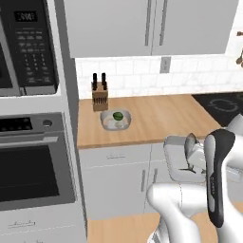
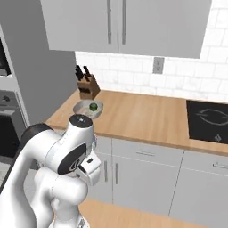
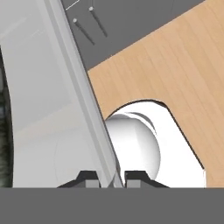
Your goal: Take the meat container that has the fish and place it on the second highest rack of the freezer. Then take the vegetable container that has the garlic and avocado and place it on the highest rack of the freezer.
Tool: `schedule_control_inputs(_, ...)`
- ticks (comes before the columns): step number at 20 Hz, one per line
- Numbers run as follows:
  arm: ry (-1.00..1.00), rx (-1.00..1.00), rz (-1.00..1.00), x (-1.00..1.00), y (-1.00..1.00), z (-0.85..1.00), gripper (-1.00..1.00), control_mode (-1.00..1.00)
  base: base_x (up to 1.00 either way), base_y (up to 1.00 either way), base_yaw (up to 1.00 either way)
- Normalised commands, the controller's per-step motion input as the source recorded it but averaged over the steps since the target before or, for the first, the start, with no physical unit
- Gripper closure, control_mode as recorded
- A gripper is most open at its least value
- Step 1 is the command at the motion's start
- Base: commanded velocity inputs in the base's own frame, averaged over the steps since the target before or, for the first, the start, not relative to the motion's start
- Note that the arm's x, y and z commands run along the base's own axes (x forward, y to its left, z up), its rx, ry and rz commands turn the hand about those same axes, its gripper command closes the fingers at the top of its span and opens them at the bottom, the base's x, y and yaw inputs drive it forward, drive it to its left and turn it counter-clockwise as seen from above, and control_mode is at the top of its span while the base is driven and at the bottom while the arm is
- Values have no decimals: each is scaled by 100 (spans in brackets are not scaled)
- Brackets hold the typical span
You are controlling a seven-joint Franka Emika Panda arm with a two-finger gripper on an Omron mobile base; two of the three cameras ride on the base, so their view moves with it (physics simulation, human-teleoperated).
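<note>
In the hand view my gripper (image 3: 110,179) is shut on the thin rim of the meat container (image 3: 48,109), whose pale wall runs up the left side. The dark fish (image 3: 3,131) shows at the far left edge. From the left base, that container (image 1: 176,153) hangs in front of the lower cabinets beside my arm, with the slim grey fish (image 1: 191,144) inside it. The vegetable container (image 1: 115,120) (image 2: 88,108) stands on the wooden counter and holds the green avocado (image 1: 117,115) (image 2: 93,106) and the pale garlic (image 1: 112,124). The freezer and its racks are out of view.
A knife block (image 1: 99,96) (image 2: 88,87) stands behind the vegetable container. An oven (image 1: 33,171) under a microwave (image 1: 26,45) fills the left. A black cooktop (image 2: 208,120) lies on the counter's right. Grey cabinets hang above and stand below the counter.
</note>
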Motion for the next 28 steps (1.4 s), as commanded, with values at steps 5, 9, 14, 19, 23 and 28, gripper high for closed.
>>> schedule_control_inputs(5,0,0,0,0,0,0,100,100,-9,100,8)
schedule_control_inputs(9,0,0,0,0,0,0,100,100,-1,100,0)
schedule_control_inputs(14,0,0,0,0,0,0,100,100,-10,100,2)
schedule_control_inputs(19,0,0,0,0,0,0,100,100,-51,100,7)
schedule_control_inputs(23,0,0,0,0,0,0,100,100,-34,100,7)
schedule_control_inputs(28,0,0,0,0,0,0,100,100,-1,100,2)
